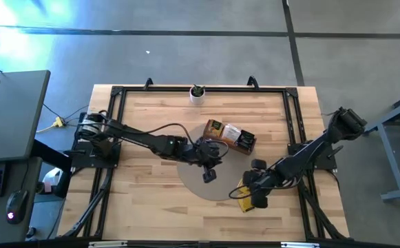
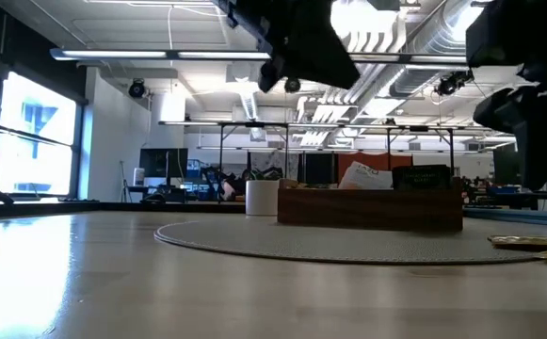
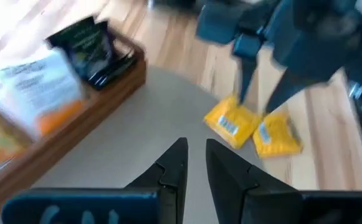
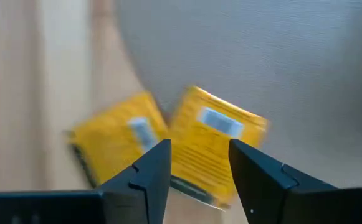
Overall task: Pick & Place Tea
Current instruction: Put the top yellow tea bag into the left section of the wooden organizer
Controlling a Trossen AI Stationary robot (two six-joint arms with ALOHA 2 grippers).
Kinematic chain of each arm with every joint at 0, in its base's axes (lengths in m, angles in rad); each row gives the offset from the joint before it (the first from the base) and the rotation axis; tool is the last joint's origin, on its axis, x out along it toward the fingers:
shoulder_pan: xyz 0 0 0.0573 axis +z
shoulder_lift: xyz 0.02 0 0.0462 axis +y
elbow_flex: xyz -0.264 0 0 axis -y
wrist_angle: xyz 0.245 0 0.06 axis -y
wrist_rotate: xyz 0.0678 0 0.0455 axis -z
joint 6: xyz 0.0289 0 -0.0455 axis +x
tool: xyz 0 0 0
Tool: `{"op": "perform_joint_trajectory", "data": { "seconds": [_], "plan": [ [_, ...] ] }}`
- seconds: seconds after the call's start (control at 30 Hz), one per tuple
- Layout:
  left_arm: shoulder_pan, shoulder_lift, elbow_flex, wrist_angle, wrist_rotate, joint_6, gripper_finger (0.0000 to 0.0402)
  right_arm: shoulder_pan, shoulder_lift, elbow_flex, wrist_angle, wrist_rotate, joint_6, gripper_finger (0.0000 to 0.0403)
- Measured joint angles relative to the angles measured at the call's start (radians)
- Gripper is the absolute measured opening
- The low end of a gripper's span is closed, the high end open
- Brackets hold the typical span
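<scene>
Two yellow tea sachets (image 4: pixel 215 143) (image 4: pixel 115 143) lie flat side by side at the near right rim of a round grey mat (image 1: pixel 193 180); they also show in the high view (image 1: pixel 239 195). My right gripper (image 4: pixel 199 163) hangs open just over them, its fingers pointing down on either side of the sachet nearer the mat; I see no touch. My left gripper (image 3: pixel 196 158) hovers over the mat (image 1: pixel 210 172), empty, its fingers a narrow gap apart. The brown wooden tray (image 1: pixel 230 136) at the mat's far side holds orange, pale-labelled and dark sachets (image 3: pixel 84 43) standing in its compartments.
A small white pot with a plant (image 1: pixel 197 94) stands at the table's far edge. A black frame (image 1: pixel 117 124) runs around the wooden table top. My two arms reach in, the left over the mat's middle, the right to its near right rim.
</scene>
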State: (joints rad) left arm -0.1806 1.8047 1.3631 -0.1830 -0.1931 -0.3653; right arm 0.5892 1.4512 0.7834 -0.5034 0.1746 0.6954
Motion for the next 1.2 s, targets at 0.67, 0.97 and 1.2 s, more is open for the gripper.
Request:
{"op": "perform_joint_trajectory", "data": {
  "seconds": [0.67, 0.97, 1.2],
  "plan": [
    [-0.104, 0.323, 0.082, 0.349, 0.056, 0.414, 0.0057, -0.027, 0.001, -0.145, -0.106, 0.035, 0.281, 0.0117],
    [-0.101, 0.460, 0.333, 0.196, 0.044, 0.414, 0.0057, -0.017, 0.000, -0.184, 0.024, 0.015, 0.346, 0.0117],
    [-0.082, 0.462, 0.381, 0.146, 0.084, 0.413, 0.0057, -0.014, 0.001, -0.183, 0.088, -0.005, 0.339, 0.0116]
  ]
}}
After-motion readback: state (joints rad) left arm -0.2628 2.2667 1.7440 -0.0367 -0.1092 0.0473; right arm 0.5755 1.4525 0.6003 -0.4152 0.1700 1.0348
